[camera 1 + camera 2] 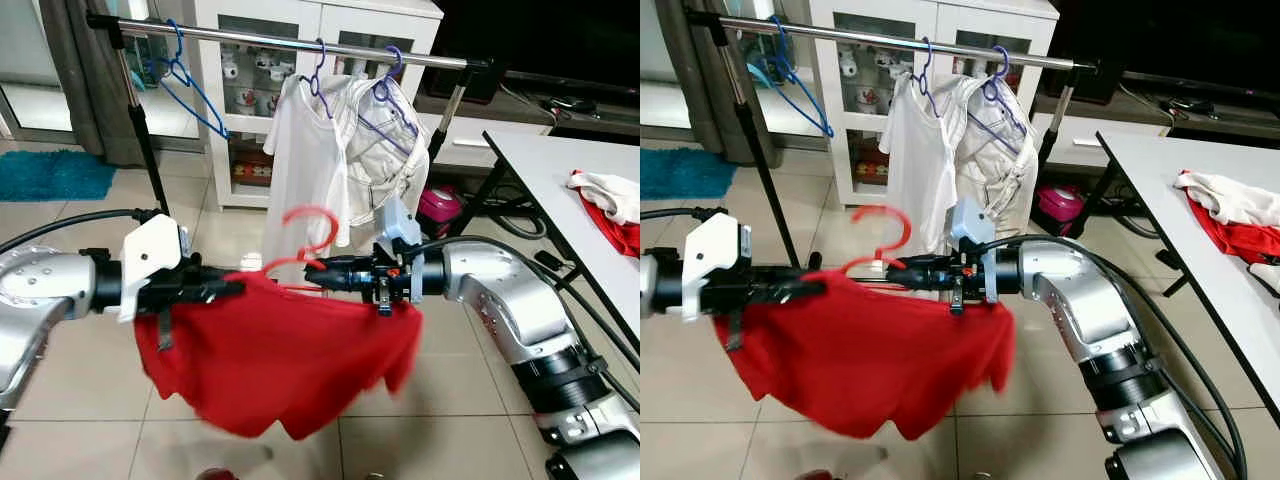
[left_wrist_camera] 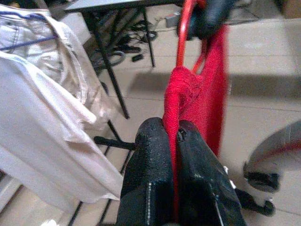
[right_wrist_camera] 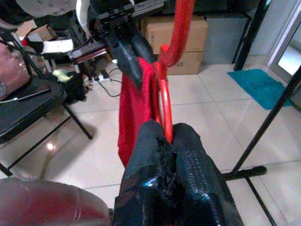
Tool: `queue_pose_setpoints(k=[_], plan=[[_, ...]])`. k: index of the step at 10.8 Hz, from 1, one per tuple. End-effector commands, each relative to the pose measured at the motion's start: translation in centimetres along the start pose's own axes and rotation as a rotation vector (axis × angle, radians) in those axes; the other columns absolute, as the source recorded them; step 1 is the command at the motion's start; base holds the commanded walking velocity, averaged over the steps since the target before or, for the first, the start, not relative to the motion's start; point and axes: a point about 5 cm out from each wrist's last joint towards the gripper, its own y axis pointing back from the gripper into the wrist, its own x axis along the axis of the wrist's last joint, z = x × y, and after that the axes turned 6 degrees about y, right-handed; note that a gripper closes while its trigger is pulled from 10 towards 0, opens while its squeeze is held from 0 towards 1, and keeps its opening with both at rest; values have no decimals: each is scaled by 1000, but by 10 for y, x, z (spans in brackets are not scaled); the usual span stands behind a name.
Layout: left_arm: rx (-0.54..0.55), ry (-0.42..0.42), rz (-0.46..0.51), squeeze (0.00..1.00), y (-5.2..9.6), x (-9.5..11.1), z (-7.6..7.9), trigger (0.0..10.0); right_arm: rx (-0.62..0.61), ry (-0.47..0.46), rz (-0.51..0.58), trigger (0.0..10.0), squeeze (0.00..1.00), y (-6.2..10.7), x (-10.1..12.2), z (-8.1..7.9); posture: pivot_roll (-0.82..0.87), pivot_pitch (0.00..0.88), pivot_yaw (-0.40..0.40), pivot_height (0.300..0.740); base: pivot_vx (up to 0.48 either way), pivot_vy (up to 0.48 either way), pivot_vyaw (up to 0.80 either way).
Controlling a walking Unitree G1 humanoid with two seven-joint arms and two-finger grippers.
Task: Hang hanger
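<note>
You hold the red hanger with its red shirt between 2 grippers, below the rail. Left gripper pinches cloth; right gripper pinches the hanger. Raise both evenly, hook upright, toward the gap beside the blue hanger.

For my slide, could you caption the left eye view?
Both grippers hold a red shirt on its red hanger before the clothes rail.

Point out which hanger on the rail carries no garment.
The blue hanger at the rail's left end; the two purple ones hold white clothes.
</note>
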Motion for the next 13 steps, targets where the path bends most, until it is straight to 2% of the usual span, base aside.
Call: queue_pose_setpoints(k=[1, 3, 4, 6, 7, 8, 9, 11, 12, 13], plan=[[-17, -26, 112, 1000, 2, 17, -1, 10000, -12, -17, -3, 0, 0, 4, -2, -3, -18, 0, -73, 740, 0, 0, 0], [-61, -5, 149, 1000, 6, 17, 6, 10000, -37, -30, -42, 0, 0, 14, -10, -7, -14, 0, -80, 740, 0, 0, 0], [-45, -11, 176, 1000, 15, 21, 8, 10000, -66, -41, -107, 0, 0, 26, -17, -8, -6, 0, -95, 740, 0, 0, 0], [-2, 3, 128, 1000, 26, 10, 9, 10000, -120, -83, -127, 0, 0, 36, -25, -10, -5, 0, -89, 740, 0, 0, 0], [100, 10, 158, 1000, 28, 9, 7, 10000, -208, -104, -115, 0, 0, 36, -30, -10, -5, 0, -79, 740, 0, 0, 0], [238, 49, 162, 1000, 24, 4, 5, 10000, -308, -130, -102, 0, 0, 33, -35, -10, -1, 0, -66, 740, 0, 0, 0], [311, 99, 182, 1000, 18, -6, 8, 10000, -345, -145, -60, 0, 0, 26, -35, -14, 0, 0, -61, 740, 0, 0, 0], [458, 116, 142, 1000, 22, -27, 6, 10000, -325, -121, -10, 0, 0, 22, -26, -14, -14, 0, -40, 740, 0, 0, 0], [617, 143, 124, 957, 27, -38, 0, 10000, -336, -119, 18, 0, 0, 26, -21, -11, -20, 0, -39, 740, 0, 0, 0], [674, 142, 120, 486, 30, -41, -4, 10000, -325, -124, 43, 0, 0, 27, -17, -11, -20, 0, -40, 740, 0, 0, 0]])
